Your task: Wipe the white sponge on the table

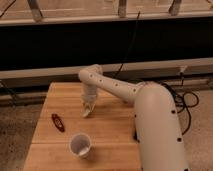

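Note:
The light-brown wooden table (110, 132) fills the lower middle of the camera view. My gripper (87, 112) points down at the table's middle-left part, at the end of the white arm that reaches in from the right. It is shut on the white sponge (87, 114), a small pale beige lump pressed against the tabletop under the fingertips. Most of the sponge's outline is hidden by the gripper.
A round white cup (80, 145) stands near the table's front, below the gripper. A small flat dark-red object (57, 122) lies to the gripper's left. The robot's white body (157, 130) covers the table's right side. A dark wall and cables run behind.

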You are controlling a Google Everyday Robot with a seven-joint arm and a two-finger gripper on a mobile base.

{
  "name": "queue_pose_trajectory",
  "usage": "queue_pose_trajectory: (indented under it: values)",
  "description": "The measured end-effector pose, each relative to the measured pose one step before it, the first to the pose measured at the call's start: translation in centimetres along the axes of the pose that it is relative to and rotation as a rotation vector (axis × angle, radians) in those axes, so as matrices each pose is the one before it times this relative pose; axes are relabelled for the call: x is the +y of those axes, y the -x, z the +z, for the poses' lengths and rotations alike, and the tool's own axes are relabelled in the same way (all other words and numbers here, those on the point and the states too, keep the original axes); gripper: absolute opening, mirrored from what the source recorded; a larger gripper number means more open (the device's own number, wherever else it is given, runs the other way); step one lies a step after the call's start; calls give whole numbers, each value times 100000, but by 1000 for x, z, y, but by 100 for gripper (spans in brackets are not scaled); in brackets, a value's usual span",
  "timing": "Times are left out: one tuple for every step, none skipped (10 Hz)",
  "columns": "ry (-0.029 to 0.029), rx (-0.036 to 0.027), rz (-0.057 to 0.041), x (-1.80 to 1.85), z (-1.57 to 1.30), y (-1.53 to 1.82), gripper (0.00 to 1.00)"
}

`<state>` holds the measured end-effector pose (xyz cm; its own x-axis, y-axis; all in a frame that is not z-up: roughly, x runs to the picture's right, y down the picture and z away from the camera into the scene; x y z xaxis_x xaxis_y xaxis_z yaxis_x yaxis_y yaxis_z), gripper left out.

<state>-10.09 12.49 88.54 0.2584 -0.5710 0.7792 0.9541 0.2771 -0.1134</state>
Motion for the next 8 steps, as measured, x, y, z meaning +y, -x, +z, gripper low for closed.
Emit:
queue_pose_trajectory:
  values:
    - [-235, -223, -667, -293, -9, -261, 3]
    - [-28, -271, -839, -503, 71, -283, 3]
    - [-173, -51, -763, -491, -7, -242, 3]
    - [-204, 10, -518, -187, -2, -257, 3]
    - [-377, 143, -731, -190, -91, -235, 5]
    - [-735, 216, -1778, -298, -191, -283, 10]
    - [358, -116, -909, -162, -104, 100, 9]
    - [429, -70, -1432, -353, -172, 238, 3]
